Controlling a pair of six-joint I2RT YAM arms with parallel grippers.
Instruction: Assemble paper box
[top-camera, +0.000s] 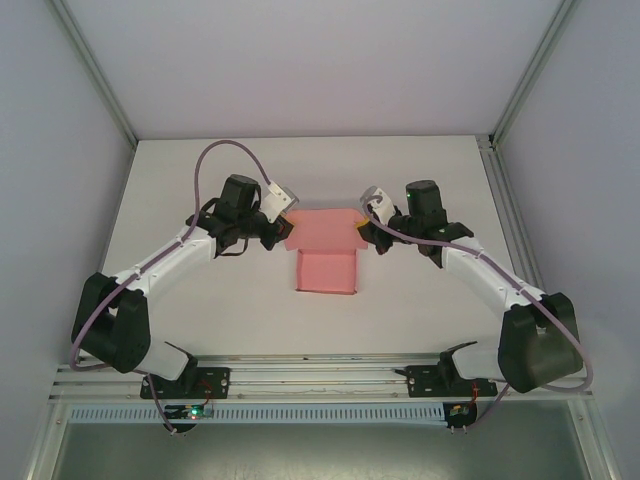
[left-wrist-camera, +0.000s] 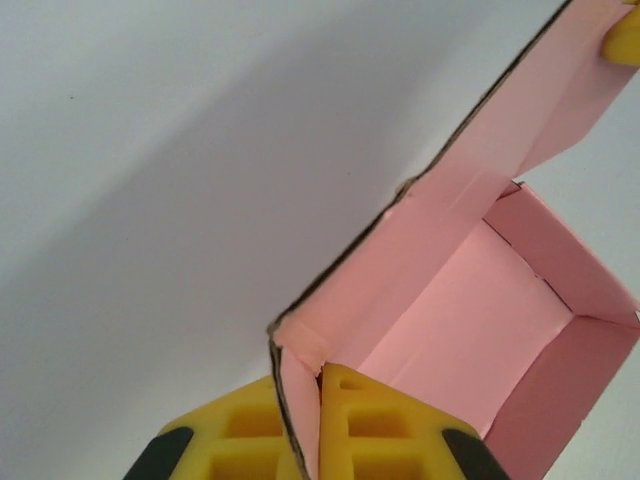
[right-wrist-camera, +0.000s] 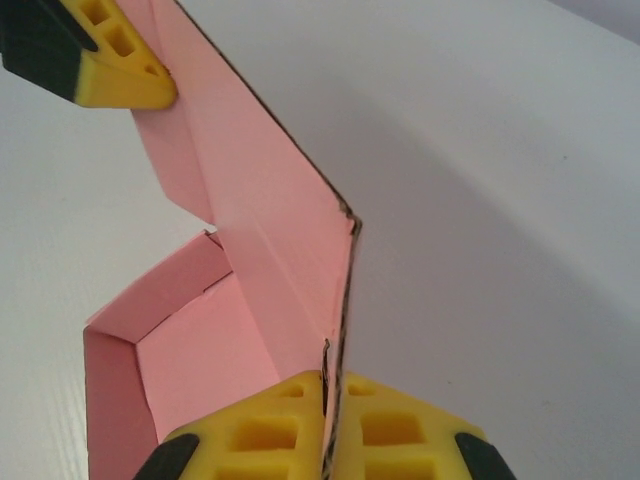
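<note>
At nine and three o'clock of the box (top-camera: 325, 270), my left gripper (top-camera: 285, 222) and right gripper (top-camera: 362, 228) clamp its top corners, card that looks light and bendy.

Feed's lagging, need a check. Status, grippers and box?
Left gripper shut on pink thin-card paper box, flap's left end. Right gripper shut, flap's right end. Nothing obstructing.

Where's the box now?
Top view: box centred on the table; left tool and right tool each pinch one end of its raised lid.
</note>
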